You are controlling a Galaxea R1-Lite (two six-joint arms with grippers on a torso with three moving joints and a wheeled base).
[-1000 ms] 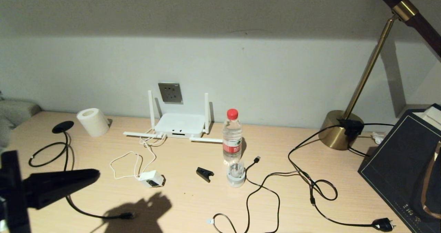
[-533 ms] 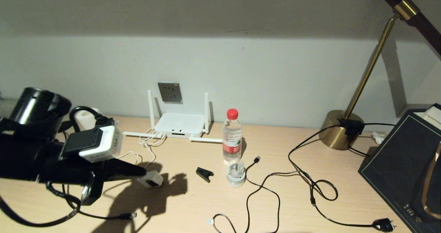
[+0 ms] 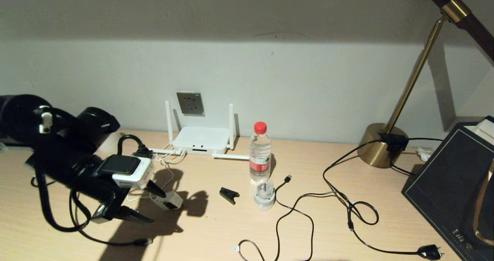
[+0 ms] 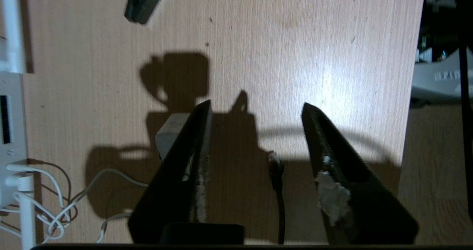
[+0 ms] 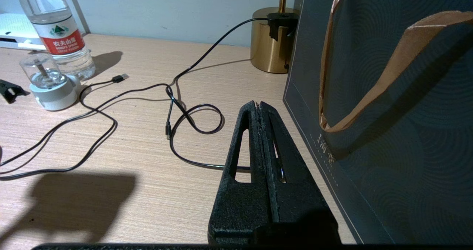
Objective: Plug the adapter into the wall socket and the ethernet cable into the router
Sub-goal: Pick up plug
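We see a pale matt wood-grain desk point(image 3: 216, 234), a white matt plastic router point(image 3: 200, 139), a brushed grey metallic wall socket point(image 3: 190, 103), a glossy brass lamp base point(image 3: 380, 145) and a clear plastic water bottle point(image 3: 260, 153).

A water bottle point(image 3: 260, 153) stands near a white router.

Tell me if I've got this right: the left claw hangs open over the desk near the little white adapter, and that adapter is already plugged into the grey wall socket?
Not quite. The adapter lies loose on the desk, unplugged; the head view shows the wall socket empty. The left claw is indeed open beside it.
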